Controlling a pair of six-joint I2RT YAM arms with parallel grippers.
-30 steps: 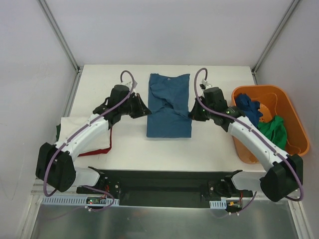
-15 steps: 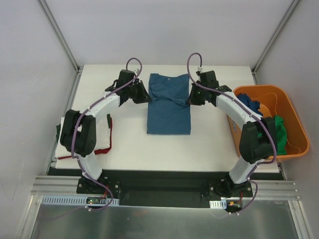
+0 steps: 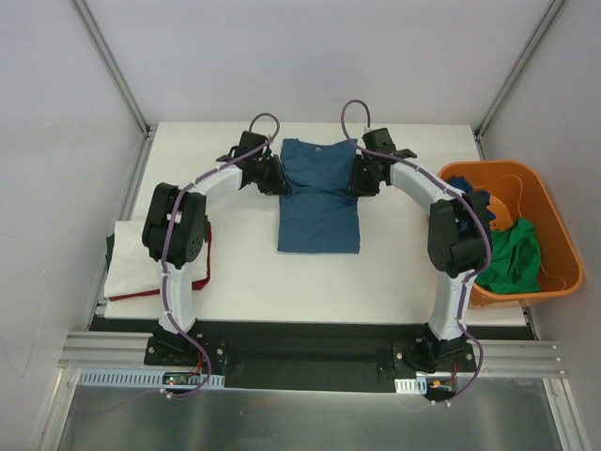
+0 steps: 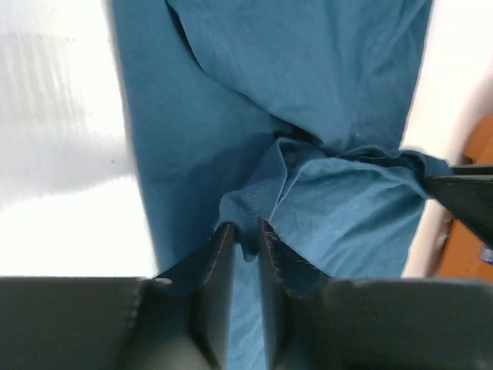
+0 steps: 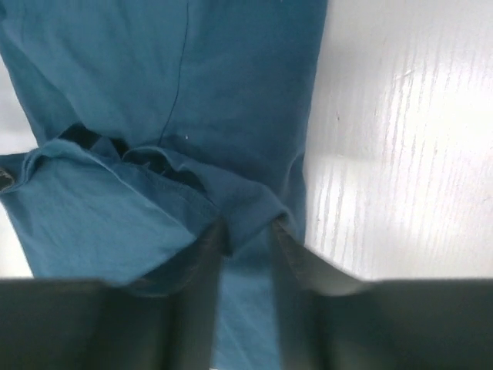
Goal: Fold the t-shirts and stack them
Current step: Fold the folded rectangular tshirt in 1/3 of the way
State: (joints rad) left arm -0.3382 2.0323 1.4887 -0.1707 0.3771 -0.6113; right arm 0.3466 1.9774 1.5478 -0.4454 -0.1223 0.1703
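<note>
A blue t-shirt (image 3: 318,207) lies folded lengthwise in the middle of the white table (image 3: 244,272). My left gripper (image 3: 278,180) is opening at its left edge (image 4: 254,220), and my right gripper (image 3: 357,180) is opening at its right edge (image 5: 246,212). Between them the cloth is doubled over towards the far end. A dark blue shirt (image 3: 467,202) and a green shirt (image 3: 512,252) lie in the orange basket (image 3: 554,225). A white shirt (image 3: 150,268) over a red one (image 3: 202,272) lies at the left edge.
The orange basket stands at the table's right edge, close to my right arm. White enclosure walls surround the table on three sides. The stacked shirts at the left overhang the table edge.
Both grippers have moved away from me, a short way, to about the shirt's middle, carrying the gripped fold of blue cloth over the rest. Both arms are stretched out further.
</note>
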